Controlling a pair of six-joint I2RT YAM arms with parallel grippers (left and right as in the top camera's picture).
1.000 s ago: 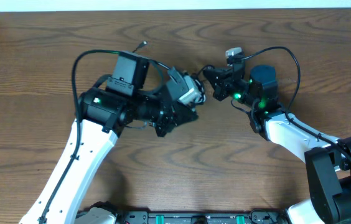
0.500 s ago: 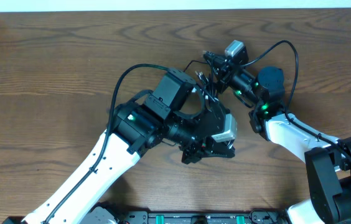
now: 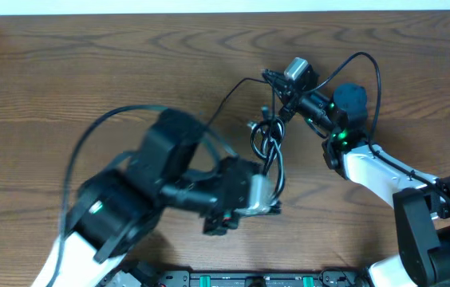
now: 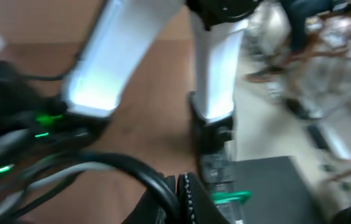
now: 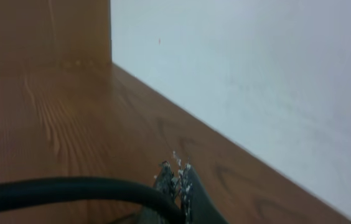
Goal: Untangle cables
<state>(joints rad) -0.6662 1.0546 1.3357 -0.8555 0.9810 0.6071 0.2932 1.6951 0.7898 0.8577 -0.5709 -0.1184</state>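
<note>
We see cables (image 3: 266, 137) strung taut between both arms over wooden table (image 3: 65, 88), loops bunched mid-span. Left gripper (image 3: 271, 201) pressed together on lower strands. Right gripper (image 3: 275, 82) pinching upper end. We judge untangling partway: strands not yet separated.

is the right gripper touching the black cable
Touching. The right wrist view shows the black cable running straight into the shut jaws of the right gripper, with no gap.

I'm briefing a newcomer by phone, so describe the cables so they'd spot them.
On the table, look between the left arm and the right arm. The cables are the thin black and grey loops strung from one arm's jaws to the other's, about as thin as the arms' own black wires.
</note>
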